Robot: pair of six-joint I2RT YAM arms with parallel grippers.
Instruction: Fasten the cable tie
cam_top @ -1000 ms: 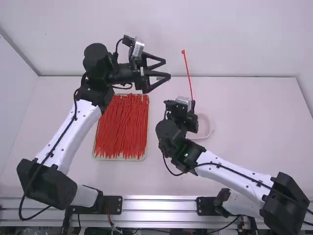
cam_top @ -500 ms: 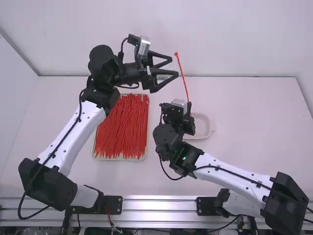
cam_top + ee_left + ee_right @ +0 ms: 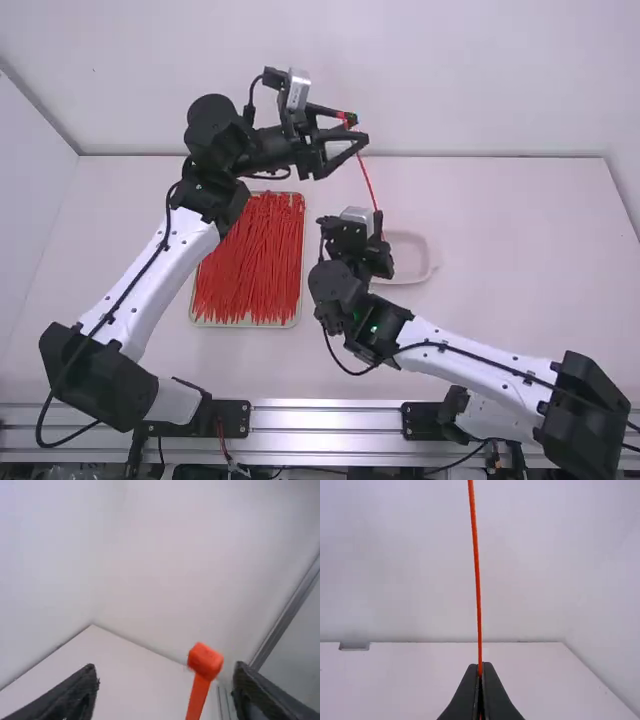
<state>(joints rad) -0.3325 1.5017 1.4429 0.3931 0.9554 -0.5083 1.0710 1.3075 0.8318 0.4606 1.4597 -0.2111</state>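
Broadly, the white surface (image 3: pixel 520 220) carries 2 arms. The left arm (image 3: pixel 150 270) reaches toward 12 o'clock and bends across to 1 o'clock. The right arm (image 3: pixel 470 350) runs from 4 o'clock in to the middle. A tray (image 3: pixel 296 322) heaped with red spare ties (image 3: pixel 250 258) lies at 9 o'clock from the right arm's wrist. A white dish (image 3: pixel 425 262) sits just at 3 o'clock from that wrist.

The left tool (image 3: pixel 358 130) is raised above the far edge of the surface with its 2 fingers spread wide. The right tool (image 3: pixel 375 222) points level toward the far wall, and its fingers (image 3: pixel 472 690) are pressed together on the lower end of 1 red cable tie (image 3: pixel 365 175).

That cable tie stands up from the right tool and leans slightly toward 11 o'clock. Its square head (image 3: pixel 205 660) sits in the gap of the left tool's fingers (image 3: pixel 75 695), nearer 1 of them. Whether it touches that finger I cannot tell.
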